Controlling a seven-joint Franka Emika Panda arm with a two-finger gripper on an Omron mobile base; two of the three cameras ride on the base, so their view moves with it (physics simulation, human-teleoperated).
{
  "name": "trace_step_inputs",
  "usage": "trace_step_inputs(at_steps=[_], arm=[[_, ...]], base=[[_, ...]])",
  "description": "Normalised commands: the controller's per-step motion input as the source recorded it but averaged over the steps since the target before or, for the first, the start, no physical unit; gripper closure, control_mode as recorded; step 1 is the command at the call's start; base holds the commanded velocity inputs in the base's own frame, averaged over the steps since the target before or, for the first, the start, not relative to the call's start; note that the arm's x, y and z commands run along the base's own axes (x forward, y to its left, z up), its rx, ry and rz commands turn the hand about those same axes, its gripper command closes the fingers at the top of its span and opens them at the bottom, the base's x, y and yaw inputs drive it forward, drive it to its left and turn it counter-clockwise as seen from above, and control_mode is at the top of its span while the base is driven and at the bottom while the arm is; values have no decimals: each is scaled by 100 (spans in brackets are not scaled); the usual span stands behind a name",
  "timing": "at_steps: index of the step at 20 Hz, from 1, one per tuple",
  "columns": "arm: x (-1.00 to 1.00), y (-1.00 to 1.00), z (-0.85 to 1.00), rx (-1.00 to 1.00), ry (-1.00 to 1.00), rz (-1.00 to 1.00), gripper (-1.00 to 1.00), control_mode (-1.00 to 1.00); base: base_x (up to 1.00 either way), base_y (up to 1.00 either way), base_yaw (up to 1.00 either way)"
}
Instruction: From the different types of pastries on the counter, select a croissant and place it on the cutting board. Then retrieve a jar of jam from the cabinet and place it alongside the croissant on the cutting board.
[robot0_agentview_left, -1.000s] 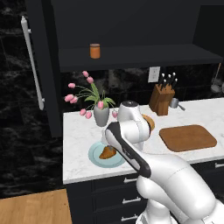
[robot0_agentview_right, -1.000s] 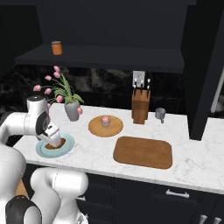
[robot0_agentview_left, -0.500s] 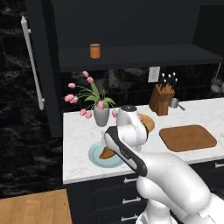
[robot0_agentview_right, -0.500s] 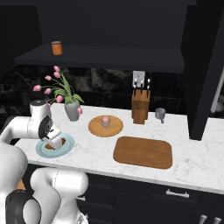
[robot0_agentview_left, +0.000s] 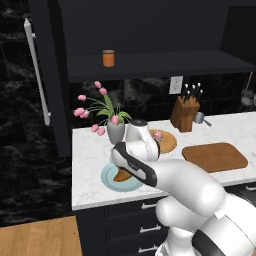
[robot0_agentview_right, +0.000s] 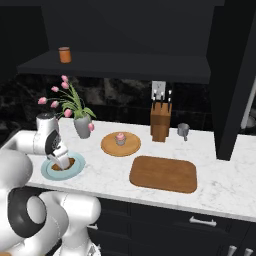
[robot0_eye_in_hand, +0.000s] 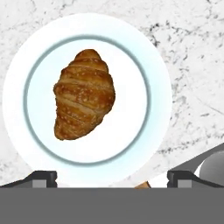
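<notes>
Over the last second my arm has come lower toward the light blue plate. My end effector now sits close above the plate, with the croissant lying between the lines of its two finger tips. The fingers stand fully apart and hold nothing; no contact with the pastry is visible.

Position of task items:
- The croissant rests on the light blue plate at the left end of the bench, just in front of the grey vase of tulips.
- The cupcake stands on the round wooden tray, between the plate and the cutting board. It has not moved.
- The cutting board lies bare, well to the right of the plate.
- The jar of jam stands on the cabinet shelf above the bench, untouched.

Meaning for the task: I judge this to be the final approach of the first step, selection of the croissant. The descent has put the correct pastry under the end effector, not the cupcake. The next move calls for a little more lowering so the fingers straddle the croissant, then closing. In the hand view the pastry lies left of centre and at a slant, so a poorly centred grip could push it across the plate instead of lifting it.
</notes>
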Motion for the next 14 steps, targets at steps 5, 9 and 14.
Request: trace_step_inputs(at_steps=[5, 9, 14], arm=[[20, 7, -10, 0, 6, -3, -100, -100], [10, 2, -25, 0, 6, -1, -100, -100], [16, 4, -21, 0, 3, -1, -100, -100]], base=[[0, 0, 0], [0, 0, 0], [0, 0, 0]])
